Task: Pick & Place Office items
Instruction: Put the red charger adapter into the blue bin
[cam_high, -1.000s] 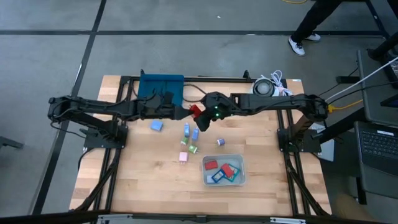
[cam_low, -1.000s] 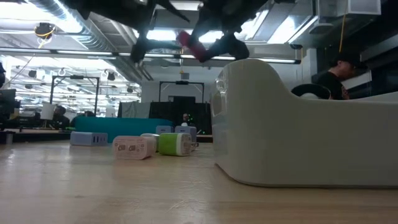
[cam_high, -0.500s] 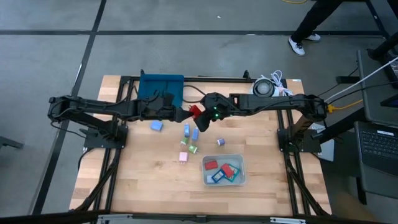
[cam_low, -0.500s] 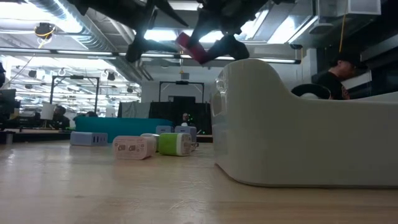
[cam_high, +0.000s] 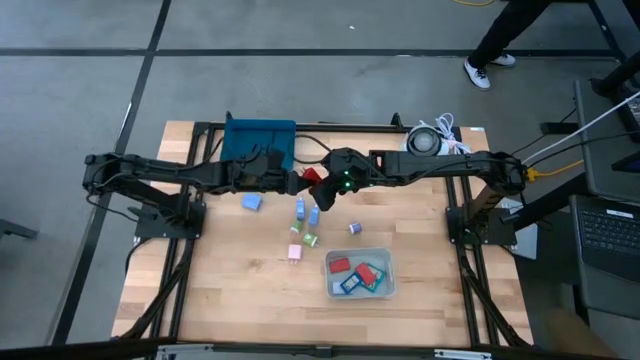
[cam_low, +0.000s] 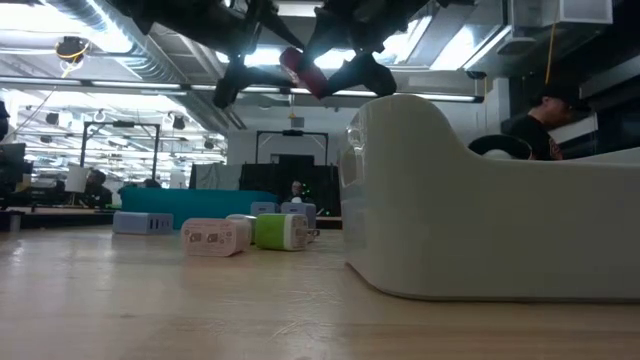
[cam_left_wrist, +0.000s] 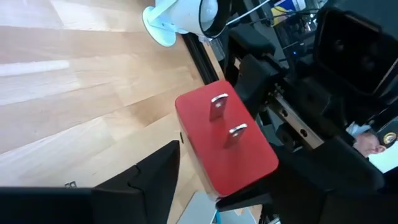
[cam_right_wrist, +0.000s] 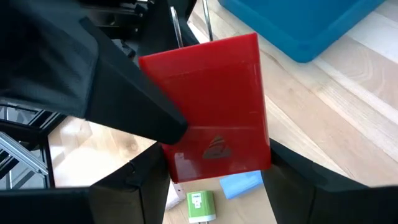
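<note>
A red block (cam_high: 312, 176) with two metal prongs (cam_left_wrist: 225, 118) hangs high over the table's far middle, held by my right gripper. My right gripper (cam_high: 322, 187) comes from the right and is shut on it. My left gripper (cam_high: 293, 182) comes from the left and is closing on the block's prong end. Seen from table height, the block (cam_low: 300, 70) hangs tilted well above the wood. Several loose office items lie below: a blue one (cam_high: 251, 201), a green one (cam_high: 310, 240) and a pink one (cam_high: 295, 252). My left gripper is closing around the red block near its prong end (cam_left_wrist: 194, 158), coming level from the table's left. One finger (cam_left_wrist: 149, 180) lies at the block's side; the block hides most of the other. The block is clear of the table. My right gripper pinches the block's end away from the prongs (cam_right_wrist: 217, 158) between its two fingers (cam_right_wrist: 124, 186), slanting down from the table's right. The block's broad face with the logo faces the wrist camera. The block is tilted and lifted clear.
A clear bin (cam_high: 388, 285) with several items stands at the near right middle; in the low view it (cam_low: 480, 200) fills the right half. A dark blue tray (cam_high: 260, 140) and a white coiled cable (cam_high: 430, 140) lie at the far edge. A person (cam_low: 545, 125) sits beyond the table.
My left gripper's fingers are drawing together on the red block's prong end. The block and my right gripper have kept still.
</note>
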